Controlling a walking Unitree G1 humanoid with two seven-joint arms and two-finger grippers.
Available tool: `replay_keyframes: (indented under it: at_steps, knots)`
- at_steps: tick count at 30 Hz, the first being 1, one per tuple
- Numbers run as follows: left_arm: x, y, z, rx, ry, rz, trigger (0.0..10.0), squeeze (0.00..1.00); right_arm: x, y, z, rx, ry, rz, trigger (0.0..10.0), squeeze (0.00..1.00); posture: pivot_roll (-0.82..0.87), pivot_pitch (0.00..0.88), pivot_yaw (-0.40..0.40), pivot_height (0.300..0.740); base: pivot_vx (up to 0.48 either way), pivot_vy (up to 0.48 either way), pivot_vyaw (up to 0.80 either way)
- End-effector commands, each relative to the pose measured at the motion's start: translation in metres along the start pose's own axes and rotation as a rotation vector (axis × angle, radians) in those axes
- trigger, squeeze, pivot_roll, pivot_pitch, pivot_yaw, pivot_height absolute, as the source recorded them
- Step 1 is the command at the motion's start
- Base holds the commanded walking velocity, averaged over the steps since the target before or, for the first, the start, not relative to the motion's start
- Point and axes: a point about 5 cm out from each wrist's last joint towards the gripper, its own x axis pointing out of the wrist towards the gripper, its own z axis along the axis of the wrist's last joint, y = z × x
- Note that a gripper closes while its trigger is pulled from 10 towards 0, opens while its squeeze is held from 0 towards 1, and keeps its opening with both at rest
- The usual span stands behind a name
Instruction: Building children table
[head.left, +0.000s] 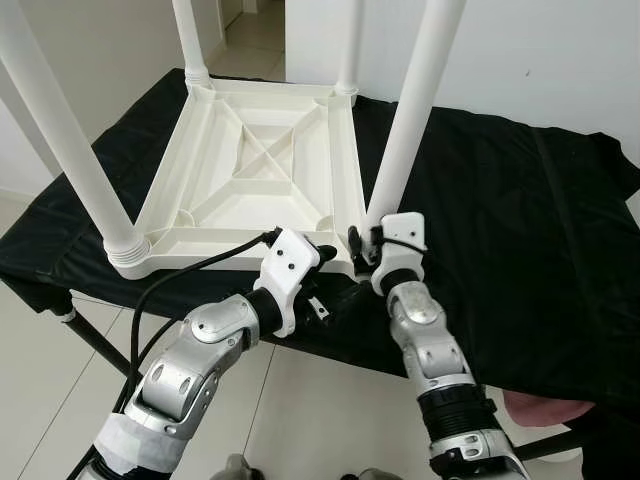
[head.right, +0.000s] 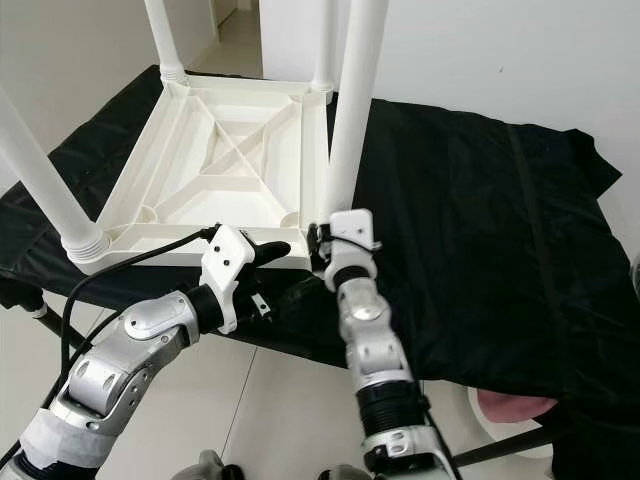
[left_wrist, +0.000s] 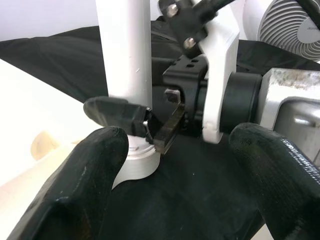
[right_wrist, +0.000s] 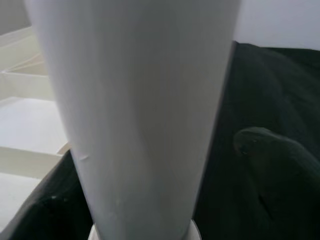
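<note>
The right gripper is open around the foot of the upright white plastic table leg, at the near right corner of the upturned white plastic tabletop lying on the black cloth. The left gripper, fingers apart, is held just beside it.

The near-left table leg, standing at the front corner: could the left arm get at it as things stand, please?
Probably yes: the near-left leg stands unobstructed on the upturned tabletop, with the left tool open at the neighbouring corner.
</note>
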Motion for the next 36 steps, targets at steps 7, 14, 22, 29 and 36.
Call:
replay_keyframes:
  at_steps: [7, 14, 22, 29, 36]
  knots:
    - [-0.001, -0.001, 0.000, 0.006, 0.004, -0.031, 10.0, 0.00, 0.000, -0.021, 0.003, -0.042, 0.036, 0.215, 10.0, 0.00, -0.08, 0.050, -0.006, 0.740, 0.000, 0.000, 0.00]
    - [-0.003, -0.001, 0.000, 0.010, 0.009, -0.038, 10.0, 0.00, -0.003, -0.031, -0.004, -0.221, 0.034, 0.567, 10.0, 0.00, -0.08, 0.043, 0.005, 0.740, 0.000, 0.000, 0.00]
    - [-0.003, 0.001, 0.001, 0.018, 0.012, -0.044, 10.0, 0.00, 0.012, -0.034, -0.004, -0.242, 0.045, 0.686, 10.0, 0.00, -0.07, 0.033, 0.013, 0.740, 0.000, 0.000, 0.00]
    - [-0.003, 0.003, 0.003, 0.027, 0.013, -0.040, 10.0, 0.00, 0.029, -0.022, -0.006, -0.248, 0.078, 0.744, 9.5, 0.00, -0.05, 0.024, 0.016, 0.740, 0.000, 0.000, 0.00]
    - [-0.006, 0.004, 0.004, 0.033, 0.015, -0.022, 10.0, 0.00, 0.029, -0.015, -0.017, -0.238, 0.144, 0.811, 0.0, 0.00, -0.03, 0.020, 0.010, 0.740, 0.000, 0.000, 0.00]
